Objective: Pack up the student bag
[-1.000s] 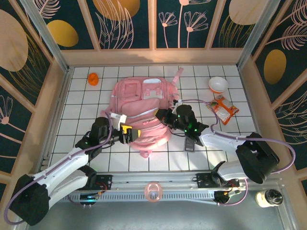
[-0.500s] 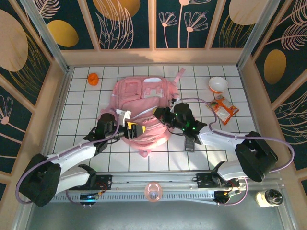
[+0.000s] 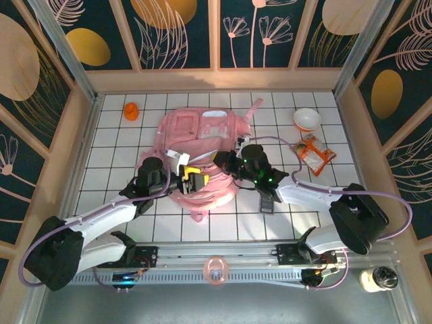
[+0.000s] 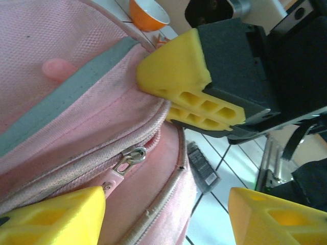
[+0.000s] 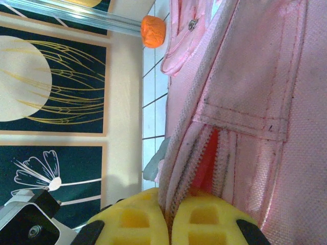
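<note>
Student bag (image 3: 202, 142) lies flat in the middle of the bench (image 3: 115, 196), front pockets up, its long axis running from your near edge toward the far wall, and both arms meet over its near end. Your right tool (image 5: 168, 218) is clamped tight on the bag's zip seam, with the fabric edge pinched between its yellow pads. Your left tool (image 3: 192, 181) stands wide and holds nothing. From its wrist camera, the metal zip pull (image 4: 126, 160) sits just ahead of it, in the gap between the two fingers (image 4: 51, 217) but clearly closer to this one than to the other. The zip track runs on a slant from that finger up toward the right tool's pinch. The left arm is the nearer one to the pull, so the grab looks like its job. Judge it this way: bring the pull to the middle of the gap before you narrow the tool, then draw along the track, not across it.
</note>
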